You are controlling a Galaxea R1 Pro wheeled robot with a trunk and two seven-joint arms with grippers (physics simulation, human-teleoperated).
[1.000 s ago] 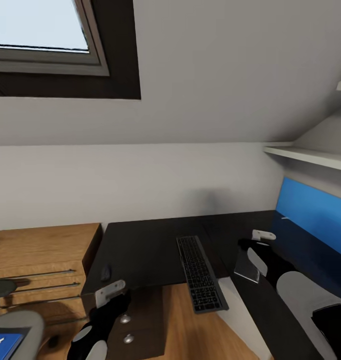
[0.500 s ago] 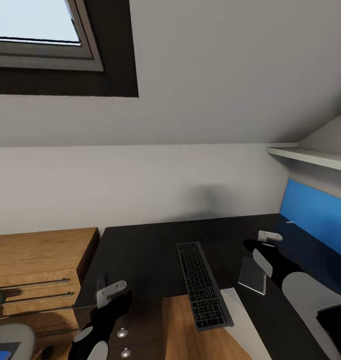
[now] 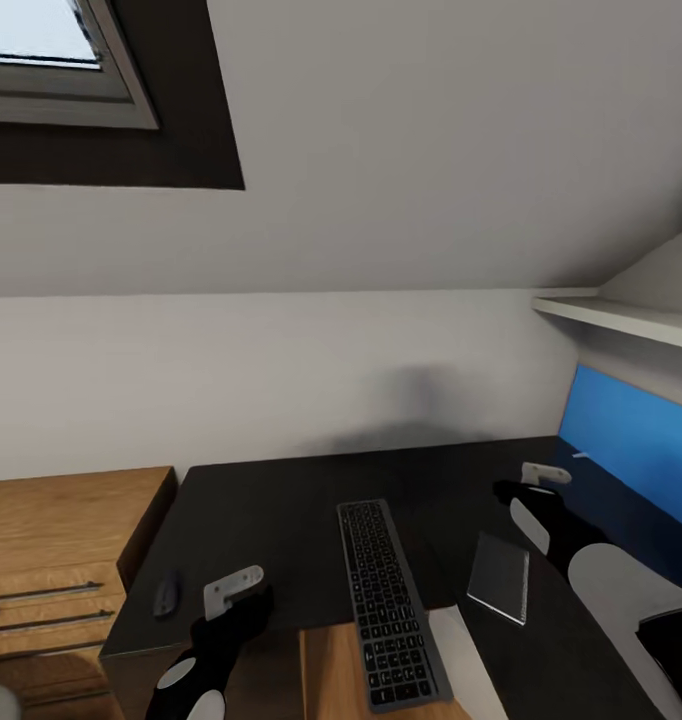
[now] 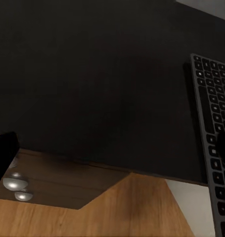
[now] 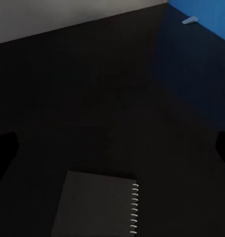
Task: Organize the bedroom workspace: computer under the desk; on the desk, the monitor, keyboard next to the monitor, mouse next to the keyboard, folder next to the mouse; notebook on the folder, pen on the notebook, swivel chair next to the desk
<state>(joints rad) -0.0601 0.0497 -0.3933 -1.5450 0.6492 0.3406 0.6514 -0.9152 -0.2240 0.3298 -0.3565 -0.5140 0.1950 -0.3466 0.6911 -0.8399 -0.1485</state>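
Camera swings right and nearer since earlier frames: chair and folder gone from view, things themselves unmoved. Keyboard [image 3: 385,600] overhangs desk [image 3: 281,500] front edge; mouse [image 3: 166,592] near left front corner; notebook [image 3: 500,577] on right wing. Left gripper [image 3: 236,588], right gripper [image 3: 544,474] hover empty (jaw state: cannot tell). Step: likely repositioning keyboard; next, grasp it.

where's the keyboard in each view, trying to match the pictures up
Head view: the keyboard lies lengthwise on the desk, low and just right of centre, its near end overhanging the desk's inner edge.
Left wrist view: it runs down the right edge of the picture, cut off by the frame.
Right wrist view: the keyboard is not in it; the notebook lies on the desk there.
Shared landmark: the black desk top.
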